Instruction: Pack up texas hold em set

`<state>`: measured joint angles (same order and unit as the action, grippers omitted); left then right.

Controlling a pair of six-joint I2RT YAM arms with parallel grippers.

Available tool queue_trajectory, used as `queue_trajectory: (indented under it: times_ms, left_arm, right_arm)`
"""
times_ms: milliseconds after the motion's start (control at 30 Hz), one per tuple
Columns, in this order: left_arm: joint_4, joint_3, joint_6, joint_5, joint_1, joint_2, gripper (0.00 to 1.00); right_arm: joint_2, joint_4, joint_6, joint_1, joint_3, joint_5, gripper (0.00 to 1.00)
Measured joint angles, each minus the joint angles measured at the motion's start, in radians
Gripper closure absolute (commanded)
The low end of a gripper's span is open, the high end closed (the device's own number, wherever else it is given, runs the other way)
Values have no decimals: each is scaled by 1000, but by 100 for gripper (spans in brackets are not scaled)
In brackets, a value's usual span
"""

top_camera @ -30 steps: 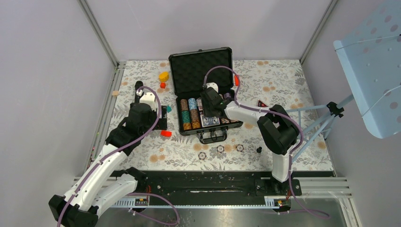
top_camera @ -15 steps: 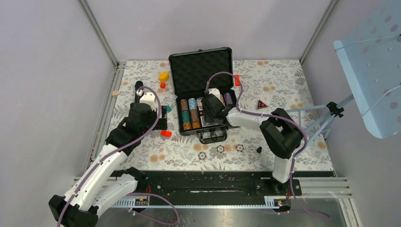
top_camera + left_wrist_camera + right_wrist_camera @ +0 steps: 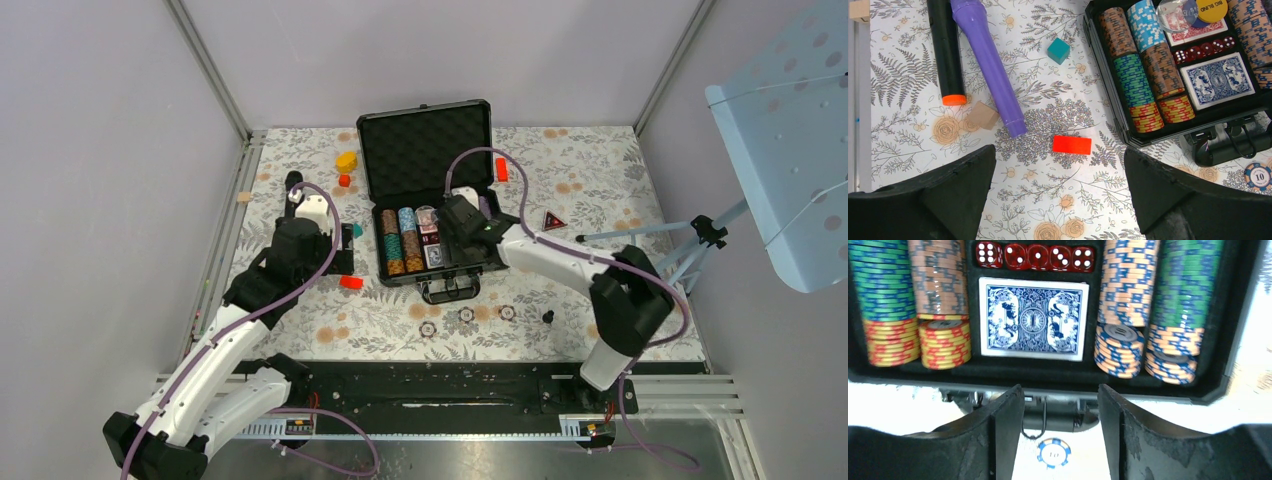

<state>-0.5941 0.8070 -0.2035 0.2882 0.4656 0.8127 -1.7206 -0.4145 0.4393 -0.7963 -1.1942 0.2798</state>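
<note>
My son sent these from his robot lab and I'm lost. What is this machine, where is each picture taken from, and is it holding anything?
Two robot arms are bolted at the near edge of a table, each ending in a two-finger gripper. The wide picture looks down from above; the other two come from wrist cameras, the dark shapes below being fingers. On the table lies an open black case with poker chips, a card deck and dice; loose chips, small blocks and a purple cylinder lie nearby. The left gripper and right gripper are open, holding nothing.
</note>
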Motion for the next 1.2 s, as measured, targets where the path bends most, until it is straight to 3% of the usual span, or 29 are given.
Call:
queue_trajectory:
  times_ms: [133,333,433,533,733,1200]
  left_arm:
    - [1,0,0,0,0,0,1]
    - [2,0,0,-1,0,0,1]
    - [2,0,0,-4,0,0,1]
    - [3,0,0,-6,0,0,1]
    - [5,0,0,-19,0,0,1]
    - [5,0,0,-29,0,0,1]
  right_arm:
    - [119,-35,8,11,14,-2,35]
    - [292,-81,65,25,184,-13,31]
    - [335,-116,101,25,282,-39,20]
    - [381,-141,147,25,367,-45,18]
    - [432,-167,205,25,441,-34,23]
    - [290,-124,230,32,478,-37,37]
